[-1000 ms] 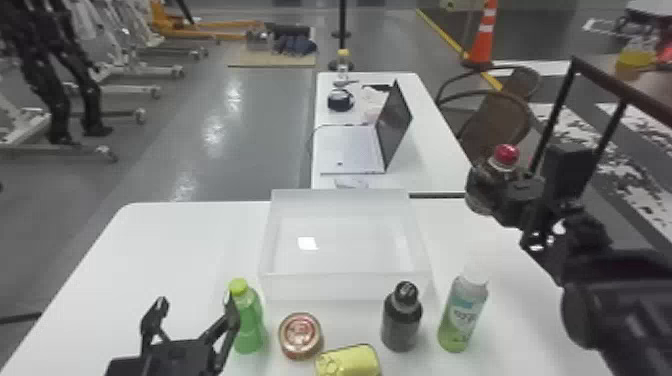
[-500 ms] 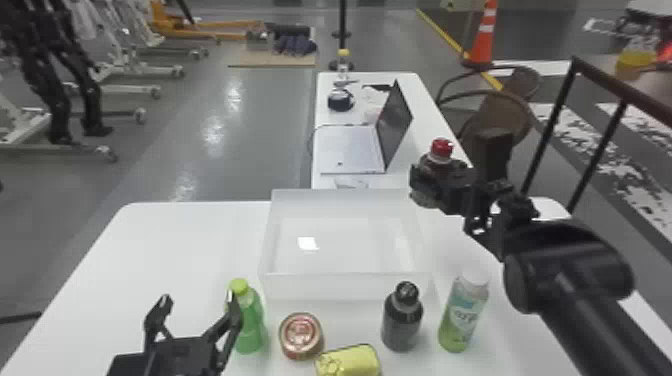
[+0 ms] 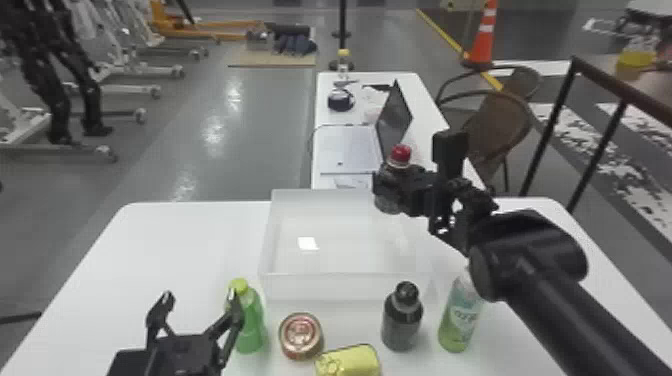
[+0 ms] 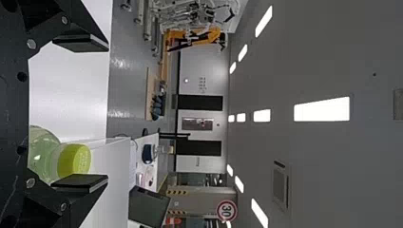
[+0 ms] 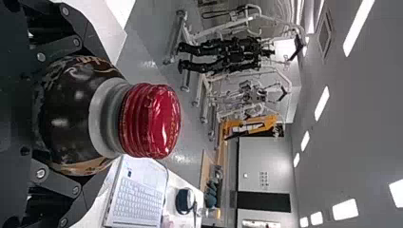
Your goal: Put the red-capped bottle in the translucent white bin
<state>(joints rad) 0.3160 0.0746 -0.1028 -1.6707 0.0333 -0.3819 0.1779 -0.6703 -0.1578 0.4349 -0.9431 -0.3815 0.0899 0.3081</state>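
My right gripper [image 3: 400, 187] is at the back right of the translucent white bin [image 3: 345, 287] in the head view, shut on the red-capped bottle [image 3: 400, 156]. The bottle is upright, its cap above the fingers, held up over the bin's back right corner. In the right wrist view the red-capped bottle [image 5: 149, 120] sits between the fingers of the right gripper [image 5: 76, 116]. My left gripper [image 3: 197, 300] is parked at the front left, open, beside the green bottle; the left wrist view shows the left gripper [image 4: 81, 114] with its fingers wide apart.
Along the bin's front stand a green bottle [image 3: 250, 322], a red can [image 3: 301, 336], a yellow can [image 3: 348, 362], a dark bottle [image 3: 401, 320] and a white-capped bottle [image 3: 460, 315]. Behind, a second table holds an open laptop [image 3: 350, 150].
The right arm has swung left with the bottle, from above the table's back right part to the bin's back right corner. The left arm has kept still.
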